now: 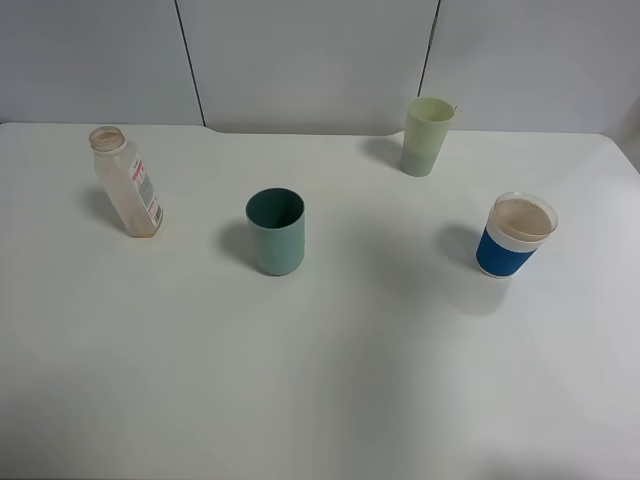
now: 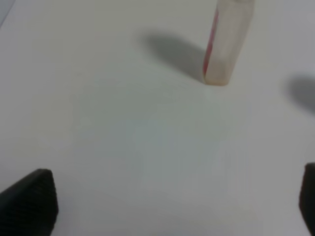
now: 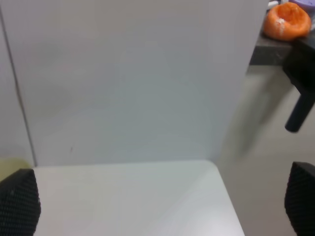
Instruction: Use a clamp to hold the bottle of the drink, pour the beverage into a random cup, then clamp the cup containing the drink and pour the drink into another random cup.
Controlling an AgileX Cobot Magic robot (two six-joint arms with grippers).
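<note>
One high view, two wrist views.
The high camera looks down across the whole tabletop (image 1: 330,380) toward the far wall; the left wrist looks low and close at the bottle (image 2: 226,42), seen in both; the right wrist faces the wall past a tabletop corner.

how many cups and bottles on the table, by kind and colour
bottle, clear with white and red label: 1
teal cup: 1
pale yellow-green cup: 1
white cup with blue band: 1
total: 4 things, 3 cups and 1 bottle
</note>
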